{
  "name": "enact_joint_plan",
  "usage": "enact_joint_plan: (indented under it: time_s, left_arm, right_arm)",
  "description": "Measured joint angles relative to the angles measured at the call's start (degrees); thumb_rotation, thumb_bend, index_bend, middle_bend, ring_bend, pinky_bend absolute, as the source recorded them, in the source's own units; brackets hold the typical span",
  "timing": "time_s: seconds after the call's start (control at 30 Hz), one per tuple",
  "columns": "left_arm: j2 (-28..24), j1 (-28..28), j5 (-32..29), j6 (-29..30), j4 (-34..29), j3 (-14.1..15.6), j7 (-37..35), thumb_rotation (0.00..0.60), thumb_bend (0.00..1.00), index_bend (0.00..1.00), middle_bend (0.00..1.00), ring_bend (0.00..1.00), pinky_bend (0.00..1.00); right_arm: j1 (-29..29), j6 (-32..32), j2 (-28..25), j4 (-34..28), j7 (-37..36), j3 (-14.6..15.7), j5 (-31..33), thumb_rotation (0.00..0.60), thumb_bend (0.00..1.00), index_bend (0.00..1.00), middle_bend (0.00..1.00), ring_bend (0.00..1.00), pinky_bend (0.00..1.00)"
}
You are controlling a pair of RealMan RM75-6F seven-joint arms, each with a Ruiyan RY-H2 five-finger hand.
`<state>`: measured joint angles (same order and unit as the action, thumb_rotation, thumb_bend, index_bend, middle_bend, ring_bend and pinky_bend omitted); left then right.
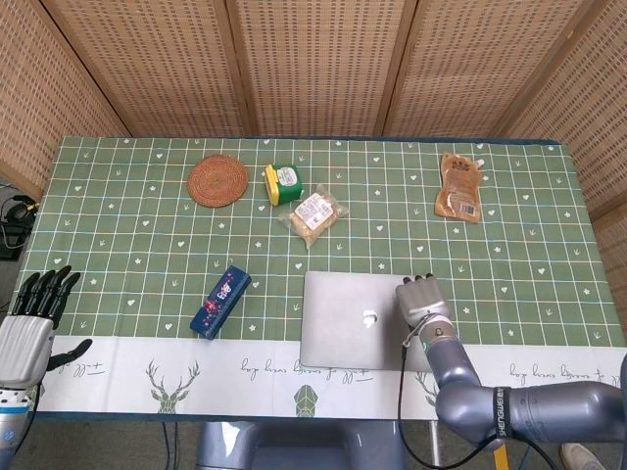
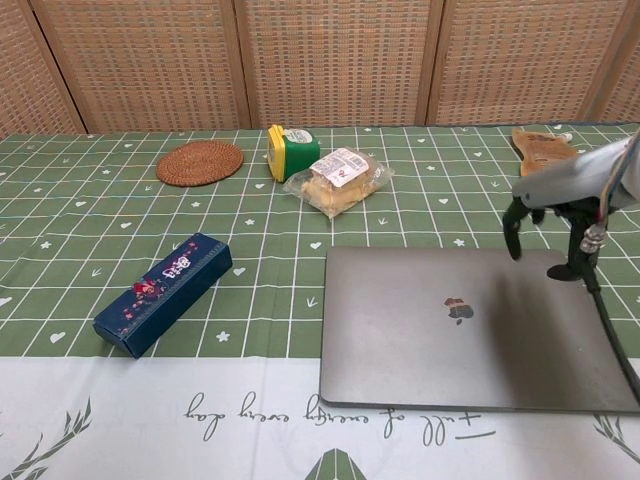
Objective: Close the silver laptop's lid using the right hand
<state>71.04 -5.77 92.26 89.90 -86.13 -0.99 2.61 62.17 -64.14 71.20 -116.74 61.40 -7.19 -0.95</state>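
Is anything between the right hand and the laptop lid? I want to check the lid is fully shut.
Nothing visible. The right hand hovers just above the silver laptop, whose lid already lies flat and bare.

The right hand [image 1: 422,300] is covering the right part of the silver laptop [image 1: 348,318] in the head view, and in the chest view the picture's right edge is cutting the arm behind the same hand off, while fingers of the hand are staying in sight. The left hand [image 1: 29,328] is running off the head view's lower left corner. The brown pouch [image 2: 540,150] is lying partly behind the right hand, its print too small to read.
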Motion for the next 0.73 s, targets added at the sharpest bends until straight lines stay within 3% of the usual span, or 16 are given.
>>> enact_joint_plan:
  time_s: [0.17,0.3,0.43,0.57,0.73]
  left_arm:
    - [0.6,0.01,0.03,-0.05,0.49,0.0,0.93,0.6,0.13,0.0,0.0,0.0,0.0]
    - [1.31,0.03,0.38,0.3,0.92,-0.04,1.86,0.6,0.13,0.0,0.0,0.0,0.0]
    - [2.13,0.05,0.84,0.71,1.49,-0.03,2.29,0.6,0.13,0.0,0.0,0.0,0.0]
    - [2.78,0.1,1.22,0.97,2.23,0.11,2.0,0.6,0.13,0.0,0.0,0.0,0.0]
    - [3.4,0.21,1.33,1.23,2.86,0.17,2.25,0.6,0.13,0.0,0.0,0.0,0.0]
  right_arm:
    - [-7.5,0.76,-2.16,0.64,-11.32,0.87,-21.15,0.6,0.27,0.01,0.0,0.0,0.06]
    - [-14.42,-0.55,-2.54,4.2,-23.38,2.27,-40.6,0.6,0.22,0.0,0.0,0.0,0.04]
    - [-22.46,-4.97,-1.63,12.18,-40.33,4.17,-60.21,0.6,0.2,0.0,0.0,0.0,0.02]
    - [-30.03,-11.34,0.38,23.09,-55.4,6.15,-72.43,0.6,0.18,0.0,0.0,0.0,0.0]
    - [-39.33,-19.51,4.17,37.45,-67.48,8.56,-79.18,0.6,0.16,0.0,0.0,0.0,0.0]
